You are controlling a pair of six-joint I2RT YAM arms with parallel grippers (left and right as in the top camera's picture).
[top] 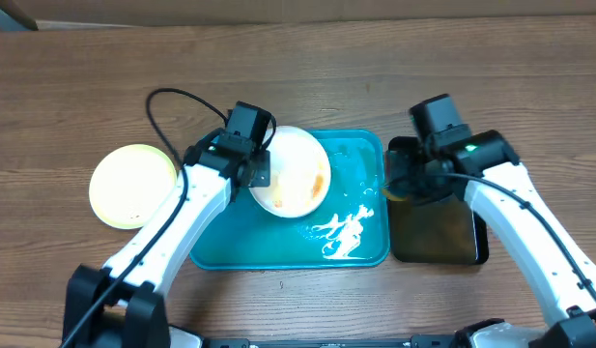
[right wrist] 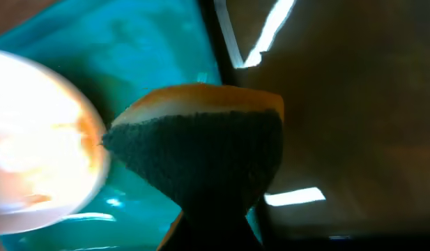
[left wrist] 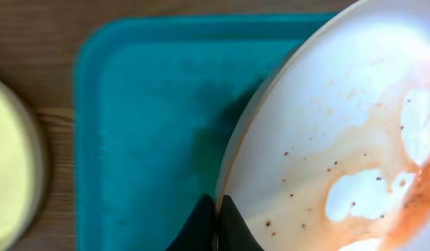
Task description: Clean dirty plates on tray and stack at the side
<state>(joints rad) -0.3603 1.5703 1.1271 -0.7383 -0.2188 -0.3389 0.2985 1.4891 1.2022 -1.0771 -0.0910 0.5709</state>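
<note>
A brown wood-grain surface (top: 375, 58) carries a black tray (top: 442, 242) with a raised rim and a glossy, dark inside. By that tray's left rim is a sponge (right wrist: 201, 146), yellow-orange on one face and dark green scouring pad on the other.

Left pincer (top: 261, 174) grips smeared white plate (top: 296, 176) over teal tray (top: 269, 244).

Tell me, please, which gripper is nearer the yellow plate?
Left. The left gripper, gripping the white plate, is beside the yellow plate; the right gripper holds a sponge past the tray.
</note>
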